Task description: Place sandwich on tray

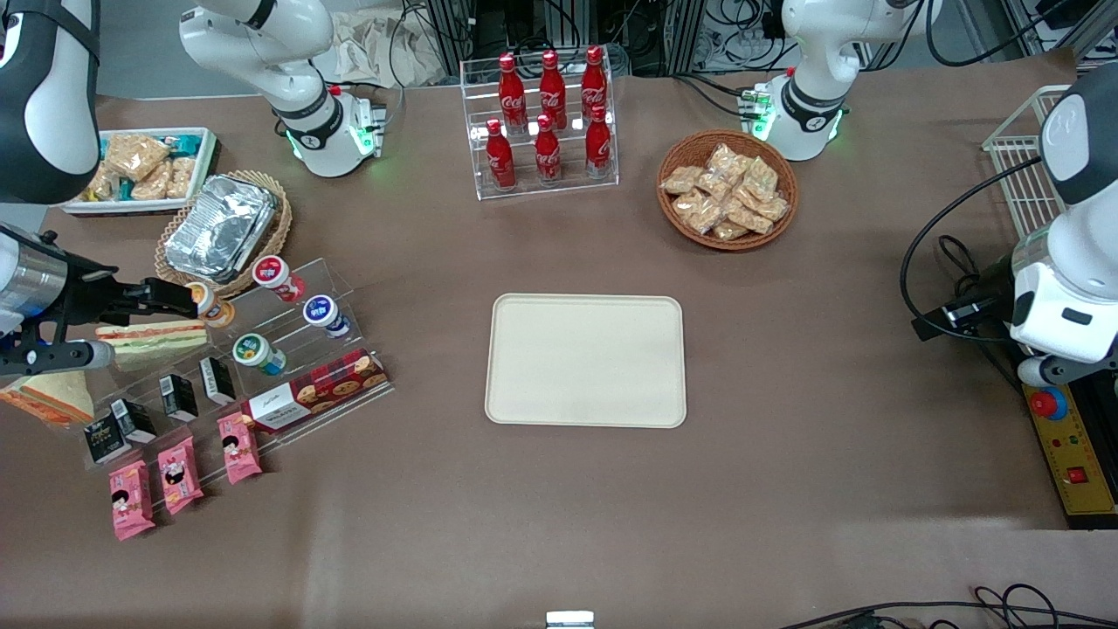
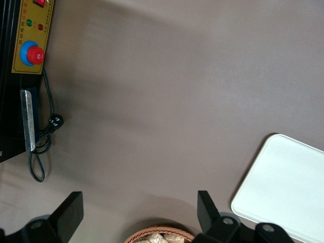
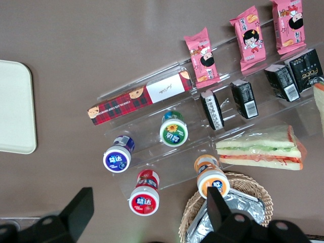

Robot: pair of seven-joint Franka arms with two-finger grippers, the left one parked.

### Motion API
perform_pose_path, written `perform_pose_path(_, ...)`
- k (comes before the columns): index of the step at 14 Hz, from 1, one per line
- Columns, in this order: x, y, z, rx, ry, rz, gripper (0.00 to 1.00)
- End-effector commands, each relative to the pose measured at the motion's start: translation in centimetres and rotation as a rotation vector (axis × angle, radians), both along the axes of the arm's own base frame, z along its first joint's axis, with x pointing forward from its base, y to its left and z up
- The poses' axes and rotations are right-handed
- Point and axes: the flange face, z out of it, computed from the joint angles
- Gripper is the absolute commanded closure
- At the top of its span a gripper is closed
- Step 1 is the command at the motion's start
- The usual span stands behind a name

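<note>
I read the fingers point(image 3: 81, 210) as spread wide, with nothing held between them; the gripper point(image 1: 179, 301) hangs above the clear stepped shelf point(image 1: 336, 288), over the small round cups point(image 3: 144, 198) and beside the wicker basket point(image 1: 278, 229) that holds the foil container point(image 1: 218, 225); directly under the arm lies a second sandwich point(image 1: 153, 336), seen edge-on as a long striped strip; the sandwich point(image 1: 52, 397) lies at the working arm's end of the table, nearer to the front camera than the striped strip, just beside the black cartons point(image 1: 131, 419), with part of it hidden by the arm; in the right wrist view only its edge point(image 3: 319, 101) shows; the gripper is not touching it; the tray point(image 1: 585, 360) sits flat at the middle of the table, well apart from the sandwich and the shelf, with nothing on it
</note>
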Motion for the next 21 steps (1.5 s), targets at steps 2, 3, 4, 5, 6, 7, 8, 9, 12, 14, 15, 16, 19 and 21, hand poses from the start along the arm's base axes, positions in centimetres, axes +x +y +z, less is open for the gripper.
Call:
perform_pose_path(2, 0.0, 0.5, 0.6, -0.010, -0.008, 0.008, 0.01)
perform_pose_path(3, 0.0, 0.6, 0.6, -0.008, -0.008, 0.008, 0.01)
perform_pose_path(4, 0.0, 0.5, 0.6, -0.005, -0.008, 0.008, 0.01)
perform_pose_path(5, 0.0, 0.2, 0.2, -0.004, -0.001, 0.000, 0.01)
perform_pose_path(6, -0.2, 0.1, -0.2, -0.004, 0.014, -0.003, 0.01)
perform_pose_path(7, -0.3, -0.1, -0.5, -0.004, 0.024, -0.006, 0.01)
perform_pose_path(8, -0.4, -0.4, -0.6, -0.005, 0.025, -0.011, 0.01)
perform_pose_path(9, -0.4, -0.8, -0.7, -0.005, 0.028, -0.015, 0.01)
perform_pose_path(12, -1.6, -5.5, 0.3, 0.010, 0.021, -0.027, 0.01)
perform_pose_path(14, -2.2, -9.7, 0.4, 0.031, 0.011, 0.075, 0.01)
perform_pose_path(15, -2.4, -11.9, 0.1, 0.031, 0.008, 0.081, 0.01)
perform_pose_path(16, -2.5, -13.4, 0.0, 0.022, 0.003, 0.097, 0.01)
perform_pose_path(19, -1.7, -16.9, -0.9, -0.055, -0.030, 0.220, 0.01)
perform_pose_path(21, -0.8, -18.4, -2.1, -0.096, -0.038, 0.328, 0.01)
